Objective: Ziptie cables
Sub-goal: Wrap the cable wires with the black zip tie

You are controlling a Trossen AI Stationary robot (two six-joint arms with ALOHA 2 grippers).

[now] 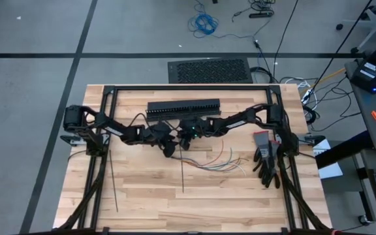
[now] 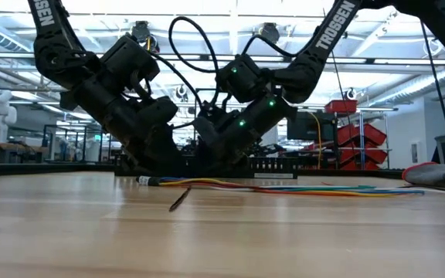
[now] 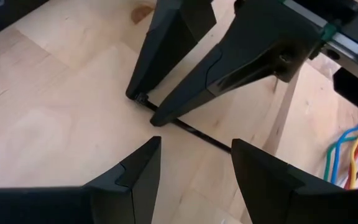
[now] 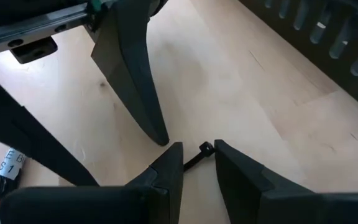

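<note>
One ziptie (image 4: 194,158) head between the right pincer (image 4: 199,163) fingertips.

Two zipties lie on the table: one (image 1: 113,183) near the left edge and one (image 1: 182,173) near the middle. One bundle of cables (image 1: 217,161) lies there, one black slotted duct (image 1: 183,108) and one pair of gloves (image 1: 265,158). Two robot arms work above them.

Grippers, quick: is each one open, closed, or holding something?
Left gripper: open, holding nothing.
Right gripper: open, straddling the head of the thin dark plastic ziptie, not visibly clamped.
</note>
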